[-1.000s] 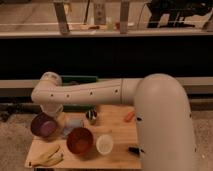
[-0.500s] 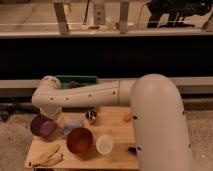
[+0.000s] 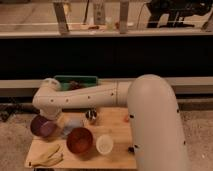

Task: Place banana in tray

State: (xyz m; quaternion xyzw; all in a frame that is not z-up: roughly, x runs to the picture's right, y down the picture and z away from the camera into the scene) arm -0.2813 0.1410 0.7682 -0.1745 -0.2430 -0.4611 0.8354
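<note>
Yellow banana [image 3: 46, 156] lies at the wooden table's [image 3: 117, 150] front-left corner, well apart from the green tray [image 3: 82, 78] behind the white arm [image 3: 85, 97]. Gripper [image 3: 61, 121] hangs under the arm's bend, beside the purple bowl [image 3: 42, 126] — jaws apart, holding nothing.

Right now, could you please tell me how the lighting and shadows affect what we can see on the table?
Camera view: dim, warm light; the table is the brightest patch, the band behind it nearly black. Camera view: the arm hides part of the tray; the claw, at the arm's far end above the purple bowl, sits in shade; the banana lies plainly lit.
</note>
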